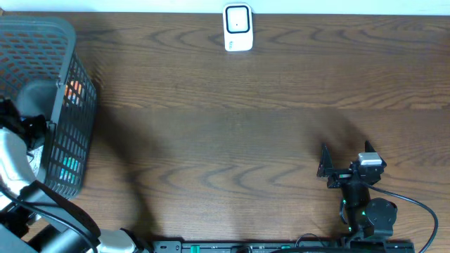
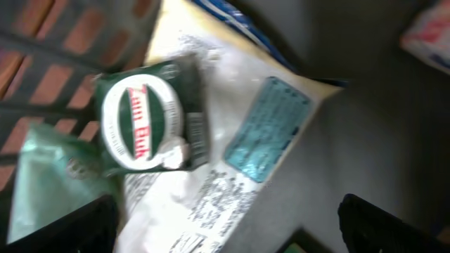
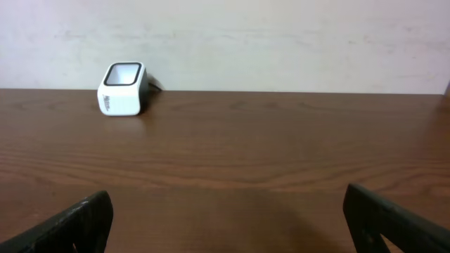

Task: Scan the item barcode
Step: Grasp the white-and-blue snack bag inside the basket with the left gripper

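From overhead, you have the basket [image 1: 67, 77] at the far left of the surface [image 1: 232, 126] and the scanner [image 1: 238, 29] at its far edge, about midway across. Your left arm [image 1: 14, 165] reaches into the basket, so it is much the nearer one to anything lying in there. The right hand [image 1: 325, 163] sits at the front right, well apart from the basket, spread and holding nothing

In the left wrist view, the left hand [image 2: 226, 207] is spread wide, with its fingers at the two bottom corners and nothing between them. A green packet [image 2: 144, 123] with a white oval label lies ahead of you and left of the hand's midline, on top of a white printed pouch [image 2: 211, 190]. The packet's barcode [image 2: 197, 137] runs down its right edge. A blue panel printed on the pouch lies just beside it on the right. The picture is blurred, so you cannot read finer detail. If the green packet is your item, I judge the hand must shift left and forward to straddle it

In the right wrist view, the right hand [image 3: 228, 195] is spread and empty. The scanner stands ahead and to the left, well apart, with bare surface between
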